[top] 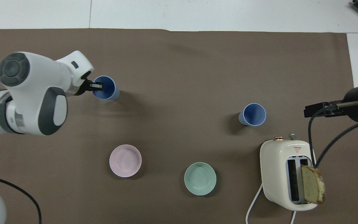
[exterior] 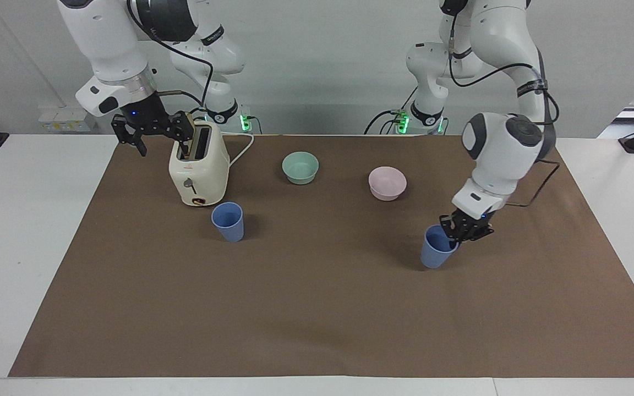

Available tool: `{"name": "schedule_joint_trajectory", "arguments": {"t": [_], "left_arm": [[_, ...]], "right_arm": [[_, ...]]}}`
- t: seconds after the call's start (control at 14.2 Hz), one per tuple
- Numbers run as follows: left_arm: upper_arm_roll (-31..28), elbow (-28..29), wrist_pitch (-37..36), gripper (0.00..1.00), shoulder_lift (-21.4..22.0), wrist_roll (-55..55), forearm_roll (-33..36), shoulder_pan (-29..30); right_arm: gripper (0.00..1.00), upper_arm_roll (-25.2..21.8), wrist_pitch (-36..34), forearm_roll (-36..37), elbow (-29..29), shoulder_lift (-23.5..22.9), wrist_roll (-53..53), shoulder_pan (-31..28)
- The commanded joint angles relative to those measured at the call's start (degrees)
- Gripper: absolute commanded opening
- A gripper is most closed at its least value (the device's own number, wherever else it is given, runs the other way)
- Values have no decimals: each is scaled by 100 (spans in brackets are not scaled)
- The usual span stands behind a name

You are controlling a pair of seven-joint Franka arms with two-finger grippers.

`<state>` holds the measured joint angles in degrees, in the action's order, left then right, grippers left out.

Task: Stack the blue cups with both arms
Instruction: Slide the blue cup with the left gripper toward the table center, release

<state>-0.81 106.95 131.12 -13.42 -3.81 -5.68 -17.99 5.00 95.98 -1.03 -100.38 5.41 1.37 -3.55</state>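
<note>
One blue cup (exterior: 433, 254) is tilted, low over the brown mat toward the left arm's end; it also shows in the overhead view (top: 108, 90). My left gripper (exterior: 456, 237) is shut on its rim, one finger inside the cup, as the overhead view (top: 97, 86) shows. The second blue cup (exterior: 228, 221) stands upright on the mat beside the toaster, farther from the robots than it, and is seen from above too (top: 253, 114). My right gripper (exterior: 130, 144) is open and empty, raised beside the toaster at the right arm's end (top: 309, 111), and waits.
A cream toaster (exterior: 198, 170) with a slice of bread (top: 312, 188) in one slot stands near the right arm's base. A mint-green bowl (exterior: 300, 166) and a pink bowl (exterior: 387, 182) sit on the mat (exterior: 317, 308), nearer to the robots than the cups.
</note>
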Motion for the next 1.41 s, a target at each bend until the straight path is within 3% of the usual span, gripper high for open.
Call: {"name": "schedule_joint_trajectory", "arguments": {"t": [0.0,0.28,0.35,0.42,0.49,0.85,0.99,1.34], "left_arm": [[-112,290,-113,0,295,-698,-30,-704],[-112,669,106,0,331,-990,-30,-1417],[-95,686,159,11,331,-1069,-30,-1427],[-95,634,177,58,305,-1270,-21,-1427],[-112,625,177,99,296,-1237,-21,-1427],[-164,379,55,100,366,-1167,41,-1313],[-191,388,-59,100,646,-1105,49,-1129],[-191,379,-1034,100,1428,229,49,-66]], "right_arm": [[100,37,8,86,-104,100,171,-75],[100,37,0,86,-104,100,171,-75],[100,37,0,86,-104,100,171,-75],[100,37,0,86,-104,100,171,-75],[100,37,0,86,-104,100,171,-75],[100,36,0,86,-113,100,171,-75],[100,37,8,86,-262,153,162,-75],[100,107,587,42,-455,4,109,65]]}}
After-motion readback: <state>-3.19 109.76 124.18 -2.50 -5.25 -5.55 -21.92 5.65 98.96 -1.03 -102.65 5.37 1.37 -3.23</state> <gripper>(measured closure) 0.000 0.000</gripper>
